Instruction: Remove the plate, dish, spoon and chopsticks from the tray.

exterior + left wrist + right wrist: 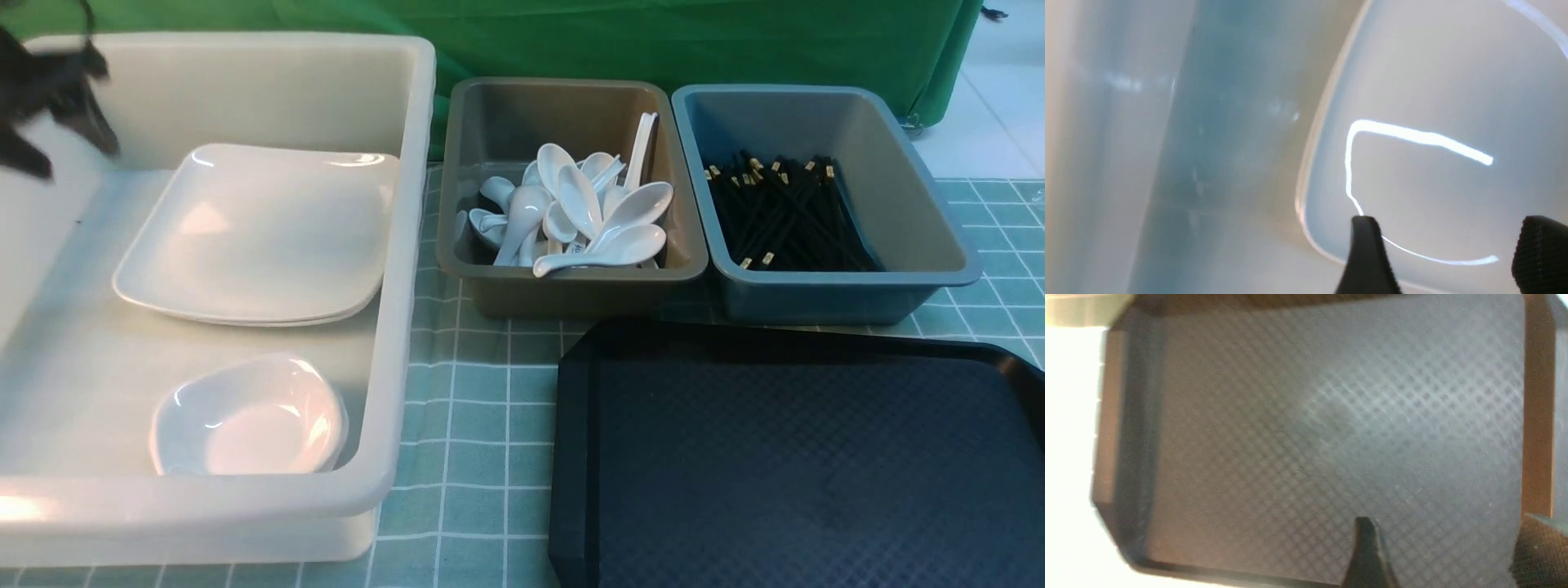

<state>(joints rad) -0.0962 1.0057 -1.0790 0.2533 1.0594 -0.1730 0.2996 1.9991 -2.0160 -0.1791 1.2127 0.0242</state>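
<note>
large glossy white square plate lies in white plastic tub, left of frame, sorted with dishware | left pincer open above it, right pincer open | black diamond-textured tray lower right, bare

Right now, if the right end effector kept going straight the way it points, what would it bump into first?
Most likely the bare textured floor of the black tray. The right end effector points at it with open jaws and nothing in between; how far off it is, I can't tell.
</note>
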